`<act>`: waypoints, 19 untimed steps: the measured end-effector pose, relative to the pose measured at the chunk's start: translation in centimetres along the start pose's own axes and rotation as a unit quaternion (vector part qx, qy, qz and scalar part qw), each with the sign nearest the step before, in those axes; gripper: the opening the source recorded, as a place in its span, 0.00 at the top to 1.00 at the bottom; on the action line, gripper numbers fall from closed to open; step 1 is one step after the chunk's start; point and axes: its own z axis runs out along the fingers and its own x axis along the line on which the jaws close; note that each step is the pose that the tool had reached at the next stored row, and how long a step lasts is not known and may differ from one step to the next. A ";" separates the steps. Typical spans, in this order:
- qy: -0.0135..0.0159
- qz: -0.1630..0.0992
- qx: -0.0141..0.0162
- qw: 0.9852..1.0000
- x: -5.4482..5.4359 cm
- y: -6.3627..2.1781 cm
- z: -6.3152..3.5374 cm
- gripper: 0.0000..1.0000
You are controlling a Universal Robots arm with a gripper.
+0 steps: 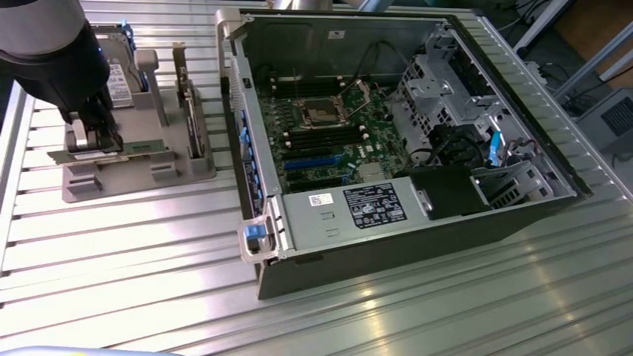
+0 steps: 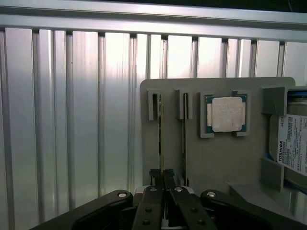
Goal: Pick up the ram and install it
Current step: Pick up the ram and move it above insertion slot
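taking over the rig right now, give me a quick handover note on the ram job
Gripper: down at the grey holder, jaws closed on the top edge of the ram.
Ram: held on edge just above its slot in the holder, which sits on the table to the exterior view's left of the open computer.
Done: the ram looks gripped.
Left: it is not yet installed in the computer.
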 end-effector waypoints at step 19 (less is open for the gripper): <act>0.000 0.000 0.000 1.000 -0.1 -0.05 -1.99 0.88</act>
